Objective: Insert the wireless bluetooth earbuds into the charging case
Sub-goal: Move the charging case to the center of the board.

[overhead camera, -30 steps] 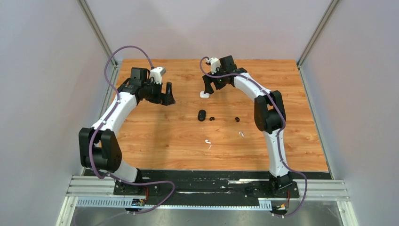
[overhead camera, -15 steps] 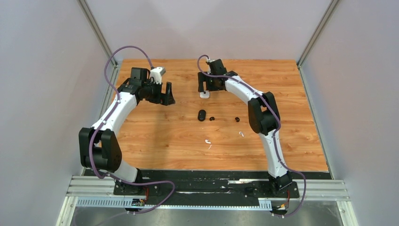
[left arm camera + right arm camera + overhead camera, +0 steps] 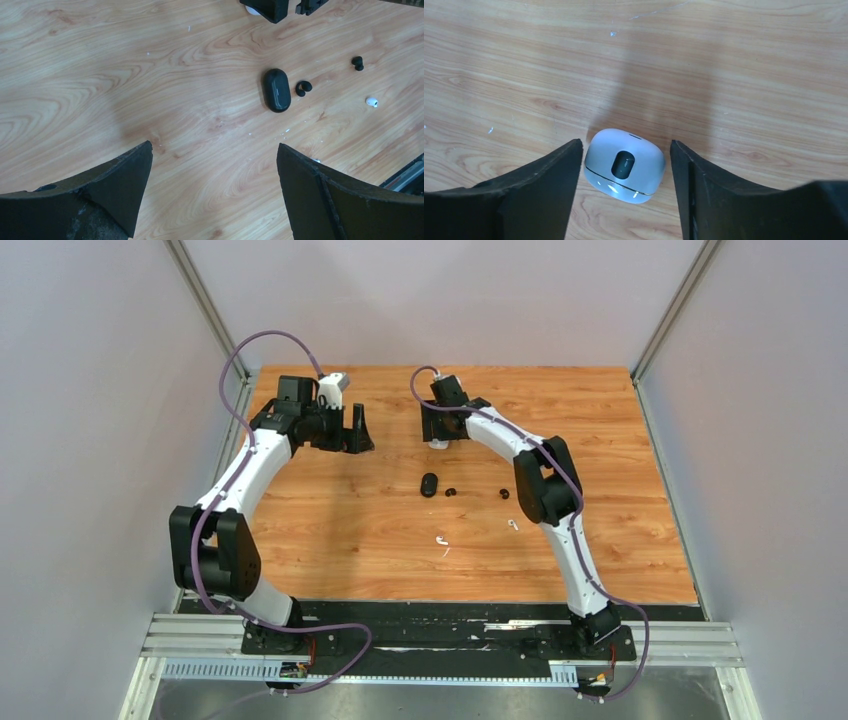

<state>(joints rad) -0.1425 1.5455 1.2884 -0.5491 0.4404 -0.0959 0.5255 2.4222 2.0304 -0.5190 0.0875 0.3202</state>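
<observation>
A closed white charging case (image 3: 625, 166) with a dark oval window lies on the wooden table at the back, mostly hidden under the gripper in the top view (image 3: 437, 444). My right gripper (image 3: 625, 144) is open and straddles it, with a finger close on each side and a narrow gap on the right. A closed black case (image 3: 429, 484) lies mid-table, with two black earbuds (image 3: 451, 492) (image 3: 504, 493) to its right. Two white earbuds (image 3: 441, 540) (image 3: 513, 525) lie nearer the front. My left gripper (image 3: 214, 146) is open and empty, above bare wood at the back left (image 3: 358, 435).
The left wrist view shows the black case (image 3: 276, 90), two black earbuds (image 3: 303, 88) (image 3: 357, 62) and one white earbud (image 3: 371, 102). Grey walls and metal posts close in the table on three sides. A small white fleck (image 3: 446, 552) lies by the near white earbud.
My right gripper has swung left and down over the white case, and its fingers now stand on either side of it. My left gripper has shifted slightly toward the back.
</observation>
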